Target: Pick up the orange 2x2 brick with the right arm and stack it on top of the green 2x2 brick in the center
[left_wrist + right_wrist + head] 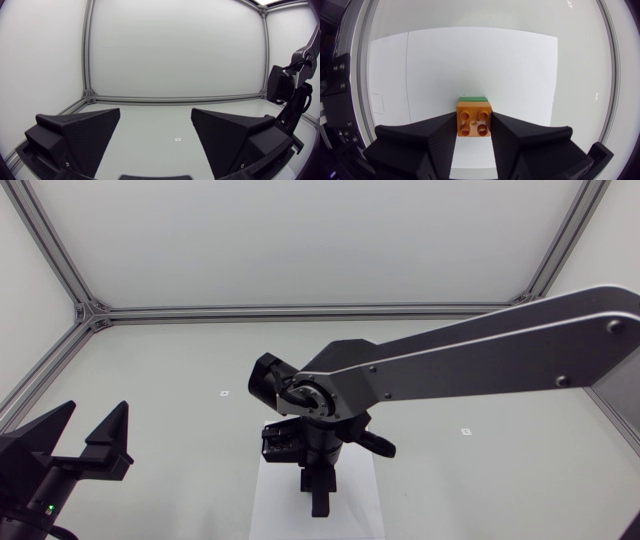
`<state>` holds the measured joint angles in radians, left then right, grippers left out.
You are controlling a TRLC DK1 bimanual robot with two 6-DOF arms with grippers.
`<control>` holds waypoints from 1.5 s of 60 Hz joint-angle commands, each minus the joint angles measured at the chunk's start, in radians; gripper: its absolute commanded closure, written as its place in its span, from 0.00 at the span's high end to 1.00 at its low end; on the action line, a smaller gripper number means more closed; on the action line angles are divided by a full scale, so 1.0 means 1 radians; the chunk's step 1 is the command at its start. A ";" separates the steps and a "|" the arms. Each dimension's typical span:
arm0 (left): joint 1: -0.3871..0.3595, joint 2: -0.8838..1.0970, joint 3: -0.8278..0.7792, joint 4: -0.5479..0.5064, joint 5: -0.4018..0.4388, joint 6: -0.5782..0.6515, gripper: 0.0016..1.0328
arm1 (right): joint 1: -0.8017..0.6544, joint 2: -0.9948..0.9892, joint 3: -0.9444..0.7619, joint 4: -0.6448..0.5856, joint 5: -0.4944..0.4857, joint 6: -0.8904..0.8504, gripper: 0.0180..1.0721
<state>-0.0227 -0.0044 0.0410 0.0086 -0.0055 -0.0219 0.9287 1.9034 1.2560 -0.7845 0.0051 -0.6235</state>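
Both wedge fingers of the right tool (474, 123) pinched the small orange 2x2 plastic brick (474, 116) from its two sides, studs up, over the white paper sheet (470, 60) at the middle of the worktop (180, 380). Only a thin strip of the green 2x2 plastic brick (473, 98) showed, just beyond and beneath the orange one. The orange one seemed almost squarely above it, though I could not tell whether they touched. The left tool (90, 442) stood spread and empty, well apart.
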 commanded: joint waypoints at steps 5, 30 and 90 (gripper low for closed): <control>0.003 -0.008 -0.041 -0.015 0.004 0.013 0.96 | 0.007 0.052 -0.021 -0.015 0.010 0.025 0.05; 0.003 -0.008 -0.041 -0.015 0.004 0.013 0.96 | -0.041 0.106 -0.013 -0.065 -0.079 -0.012 0.05; 0.003 -0.008 -0.041 -0.015 0.004 0.013 0.96 | -0.034 0.108 -0.056 -0.029 -0.065 -0.044 0.05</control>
<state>-0.0227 -0.0044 0.0410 0.0086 -0.0059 -0.0223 0.9005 1.9377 1.2766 -0.8059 -0.0498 -0.6376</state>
